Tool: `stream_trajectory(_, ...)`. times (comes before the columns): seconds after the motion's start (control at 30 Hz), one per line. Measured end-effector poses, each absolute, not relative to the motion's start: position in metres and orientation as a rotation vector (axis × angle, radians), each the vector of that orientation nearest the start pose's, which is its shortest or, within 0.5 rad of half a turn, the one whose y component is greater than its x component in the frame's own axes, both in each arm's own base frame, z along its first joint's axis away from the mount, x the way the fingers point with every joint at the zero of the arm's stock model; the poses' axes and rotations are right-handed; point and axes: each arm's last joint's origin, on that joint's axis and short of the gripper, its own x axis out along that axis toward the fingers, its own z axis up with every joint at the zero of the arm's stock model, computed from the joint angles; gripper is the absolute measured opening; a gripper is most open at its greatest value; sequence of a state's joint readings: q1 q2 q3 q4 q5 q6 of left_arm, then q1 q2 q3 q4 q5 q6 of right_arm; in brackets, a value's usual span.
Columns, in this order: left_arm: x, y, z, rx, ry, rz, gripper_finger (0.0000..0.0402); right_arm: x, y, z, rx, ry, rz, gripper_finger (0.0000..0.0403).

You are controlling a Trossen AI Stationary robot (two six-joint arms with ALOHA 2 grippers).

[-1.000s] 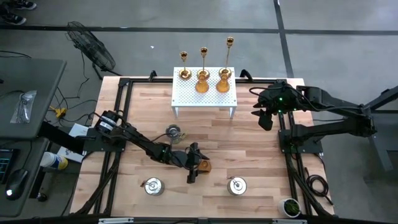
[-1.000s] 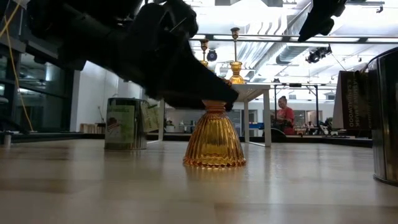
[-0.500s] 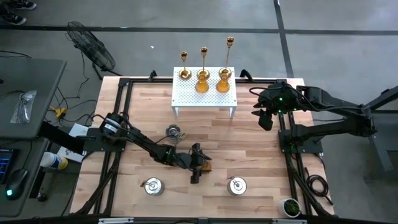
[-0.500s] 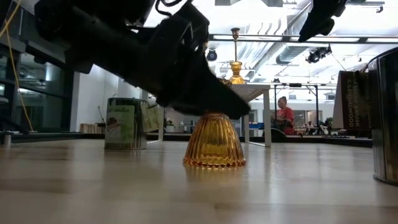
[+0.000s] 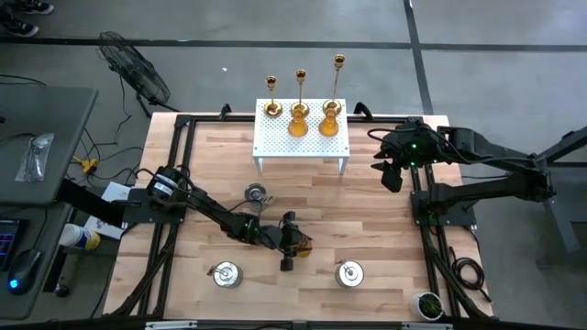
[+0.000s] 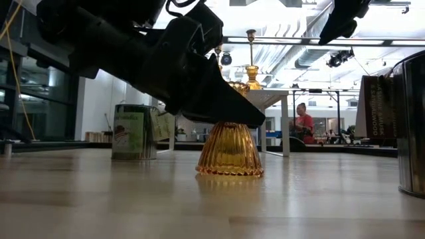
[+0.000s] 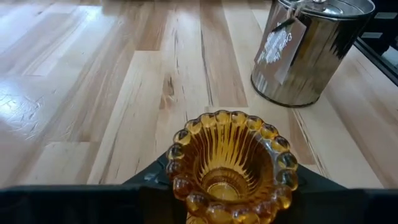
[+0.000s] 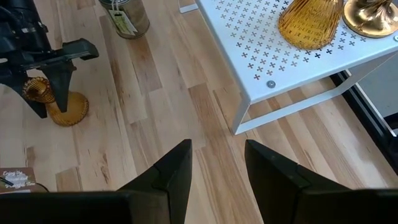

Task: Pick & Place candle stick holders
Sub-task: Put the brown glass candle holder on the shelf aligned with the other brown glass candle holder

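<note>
An amber cup (image 5: 299, 244) with a beaded rim (image 7: 231, 162) stands on its wide ribbed foot (image 6: 229, 149) on the table, near the middle front. My left gripper (image 5: 288, 243) reaches in from the table's left and is shut on it. My right gripper (image 8: 217, 168) hangs open above the table's far right, beside the white rack (image 5: 275, 147). On the rack stand three gold candlesticks (image 5: 300, 78) and two more amber cups (image 5: 299, 121). Three silvery pots (image 5: 256, 194), (image 5: 225, 274), (image 5: 348, 273) stand on the table. My left gripper pinches the cup's narrow neck below the beaded rim (image 7: 177, 163) between its two fingers (image 7: 152, 180), one on the neck's far side and one on its near side. The fingers slant down from the table's left. The cup stays upright with its foot on the table.
One silvery pot (image 7: 311, 50) stands just to the right of the held cup, another (image 6: 133, 131) behind it to the left. Black frame rails (image 5: 176, 183) line the table's sides. A person (image 6: 305, 126) sits far off in the room behind.
My left gripper's fingers have closed in on the amber cup's neck and taken hold of it. The cup has stayed on the table.
</note>
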State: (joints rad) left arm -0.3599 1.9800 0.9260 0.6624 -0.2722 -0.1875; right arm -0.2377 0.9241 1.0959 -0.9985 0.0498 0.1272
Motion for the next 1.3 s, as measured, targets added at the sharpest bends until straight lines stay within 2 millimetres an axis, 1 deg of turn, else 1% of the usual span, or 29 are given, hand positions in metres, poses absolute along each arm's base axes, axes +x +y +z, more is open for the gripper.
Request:
stream_trajectory(0.13, 0.365, -0.128, 0.126, -0.058, 0.377, -0.025, 0.0123, 0.153, -0.038, 0.344, 0.197, 0.808, -0.323, 0.0140)
stream_trajectory(0.27, 0.363, -0.126, 0.134, -0.048, 0.367, 0.029, 0.0126, 0.153, -0.039, 0.344, 0.197, 0.808, -0.323, 0.0140)
stream_trajectory(0.5, 0.350, -0.116, 0.175, -0.011, 0.343, 0.189, 0.0123, 0.153, -0.039, 0.344, 0.197, 0.809, -0.323, 0.0140)
stream_trajectory(0.67, 0.335, -0.104, 0.213, 0.027, 0.294, 0.358, 0.0126, 0.153, -0.038, 0.344, 0.197, 0.808, -0.323, 0.0140)
stream_trajectory(0.87, 0.315, -0.083, 0.250, 0.061, 0.206, 0.679, 0.0126, 0.153, -0.039, 0.344, 0.194, 0.807, -0.329, 0.0140)
stream_trajectory(1.03, 0.305, -0.062, 0.270, 0.107, 0.174, 0.874, 0.0127, 0.153, -0.040, 0.344, 0.179, 0.804, -0.362, 0.0140)
stream_trajectory(1.17, 0.308, -0.036, 0.278, 0.129, 0.186, 0.966, 0.0127, 0.153, -0.040, 0.344, 0.173, 0.802, -0.375, 0.0140)
stream_trajectory(1.23, 0.311, -0.021, 0.281, 0.158, 0.221, 0.991, 0.0128, 0.153, -0.040, 0.345, 0.172, 0.802, -0.375, 0.0140)
stream_trajectory(1.3, 0.314, -0.005, 0.288, 0.152, 0.226, 1.000, 0.0128, 0.153, -0.040, 0.345, 0.173, 0.801, -0.375, 0.0140)
